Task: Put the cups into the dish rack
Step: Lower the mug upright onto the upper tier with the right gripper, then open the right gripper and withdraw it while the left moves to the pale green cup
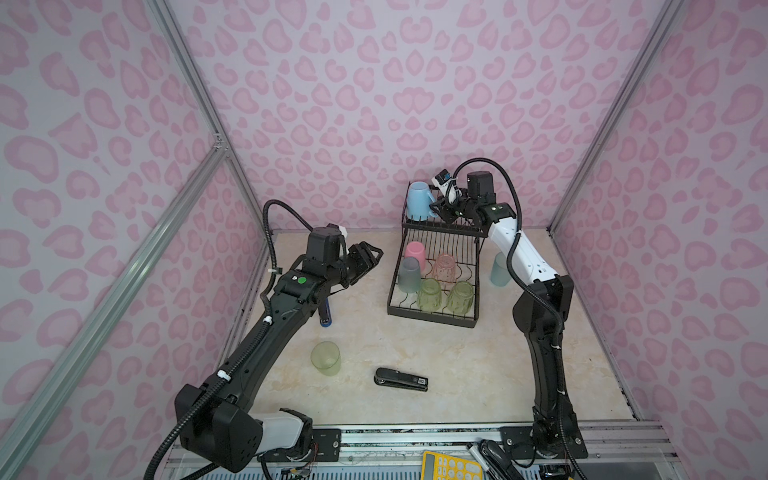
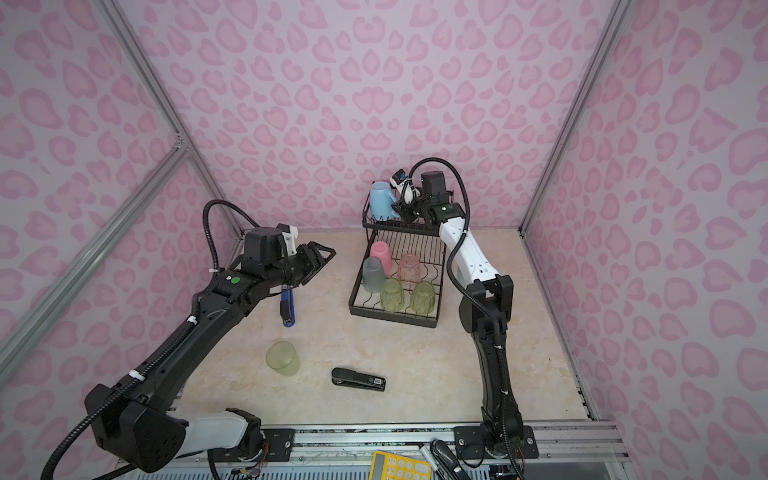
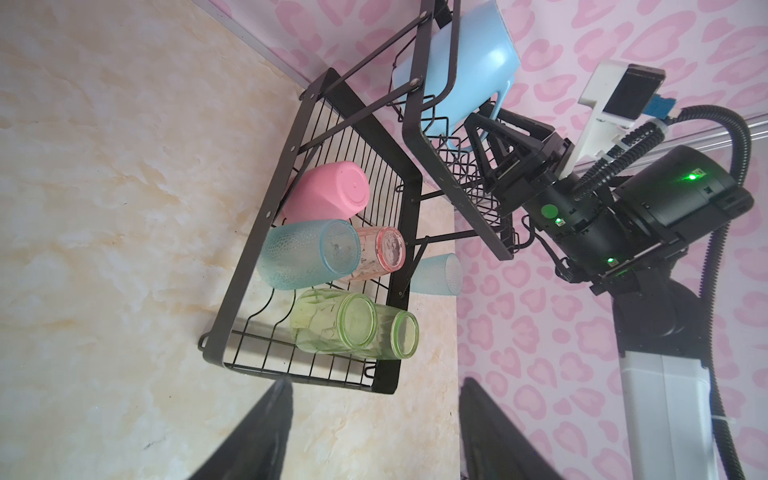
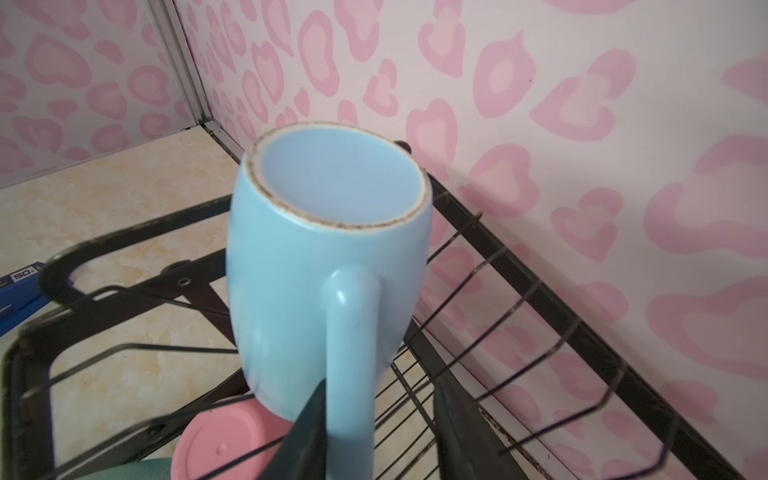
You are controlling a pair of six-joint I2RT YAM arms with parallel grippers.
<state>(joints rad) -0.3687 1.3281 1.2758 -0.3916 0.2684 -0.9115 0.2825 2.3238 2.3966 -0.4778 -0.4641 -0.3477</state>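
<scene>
The black wire dish rack (image 1: pixel 432 318) (image 2: pixel 392 318) stands at the back. A light-blue mug (image 1: pixel 419 201) (image 4: pixel 328 249) sits upside down in its raised basket. My right gripper (image 1: pixel 440 208) (image 4: pixel 380 395) is open around the mug's handle; one finger touches it and the other stands apart. The lower tray holds pink (image 1: pixel 415 251), blue-grey (image 1: pixel 409 274), pinkish ribbed (image 1: pixel 445 268) and two green ribbed cups (image 1: pixel 429 294), all upside down. On the table stand a pale green tumbler (image 1: pixel 326 358) and a frosted blue tumbler (image 1: pixel 500 270). My left gripper (image 1: pixel 374 253) (image 3: pixel 376 386) hovers open and empty left of the rack.
A black stapler (image 1: pixel 401 379) lies near the front middle of the table. A blue stapler (image 1: pixel 325 316) lies partly under my left arm. A yellow calculator (image 1: pixel 451 467) sits beyond the front rail. Pink patterned walls enclose the table on three sides.
</scene>
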